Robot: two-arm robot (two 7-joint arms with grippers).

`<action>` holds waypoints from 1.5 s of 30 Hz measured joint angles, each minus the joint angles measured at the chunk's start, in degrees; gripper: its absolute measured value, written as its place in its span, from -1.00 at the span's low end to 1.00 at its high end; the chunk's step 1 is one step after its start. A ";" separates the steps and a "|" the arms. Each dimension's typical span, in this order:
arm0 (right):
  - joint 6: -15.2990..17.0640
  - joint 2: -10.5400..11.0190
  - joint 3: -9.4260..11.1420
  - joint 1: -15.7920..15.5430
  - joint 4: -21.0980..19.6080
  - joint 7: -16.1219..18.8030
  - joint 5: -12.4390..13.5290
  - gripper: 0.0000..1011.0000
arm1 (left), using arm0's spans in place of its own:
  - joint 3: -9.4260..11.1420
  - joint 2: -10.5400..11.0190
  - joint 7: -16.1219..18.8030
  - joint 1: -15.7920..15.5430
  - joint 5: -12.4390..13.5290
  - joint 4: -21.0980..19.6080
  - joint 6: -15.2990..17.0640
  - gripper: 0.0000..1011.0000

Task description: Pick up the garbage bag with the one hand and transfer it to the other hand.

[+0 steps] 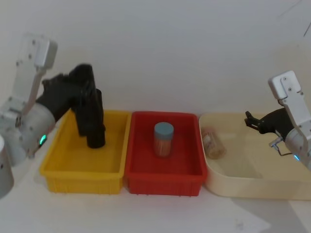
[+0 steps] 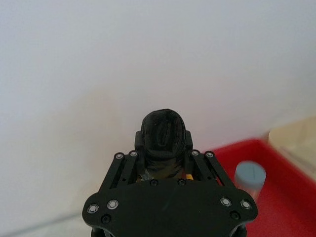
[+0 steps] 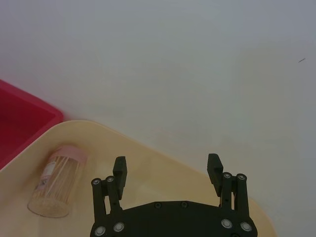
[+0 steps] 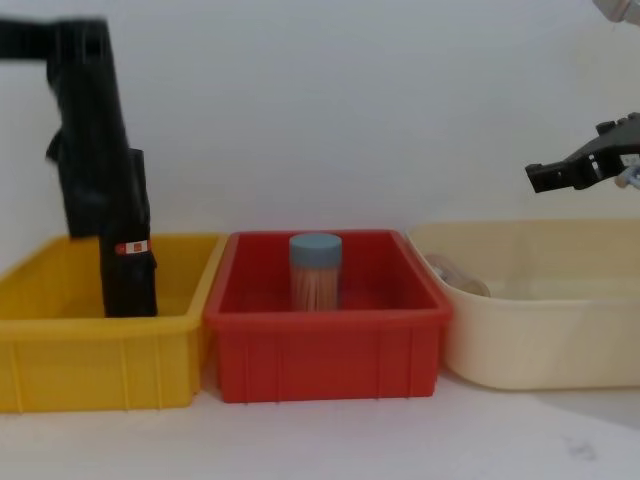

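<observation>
**A:** Where was the black two-finger left gripper [image 1: 83, 80], the one on the silver-grey arm with the green ring?

**B:** At the upper left of the head view, clamped on the garbage bag [image 2: 164, 131], a tall black glossy plastic roll. The roll stood nearly upright between its fingers, above the yellow plastic bin [image 1: 77, 173].

**A:** And just beside it?

**B:** A similar black roll with a small red-and-white label [image 4: 130, 275] stood in that bin, to the right of the held roll in the chest view.

**A:** Farther out?

**B:** The red plastic bin [image 1: 163, 175] at centre held an upright blue-lidded jar [image 1: 164, 138]. At the right edge, the black right gripper [image 3: 168, 168] hung with its fingers apart over the cream plastic tub [image 1: 252, 187]. A pink-lidded jar [image 3: 55, 180] lay on its side in that tub.
</observation>
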 joint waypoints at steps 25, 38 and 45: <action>0.00 0.00 0.00 0.00 0.00 0.00 0.00 0.98 | 6.04 -5.45 -8.63 -12.14 -4.29 7.33 5.03 -0.25; 0.00 0.00 0.00 0.00 0.00 0.00 0.00 0.98 | 10.63 -7.75 -12.31 -16.76 -4.93 13.99 5.11 -0.25; 0.00 0.18 0.08 -0.21 -0.33 0.64 0.13 0.98 | 11.86 -8.48 -13.16 -18.09 -5.10 15.92 4.19 -0.25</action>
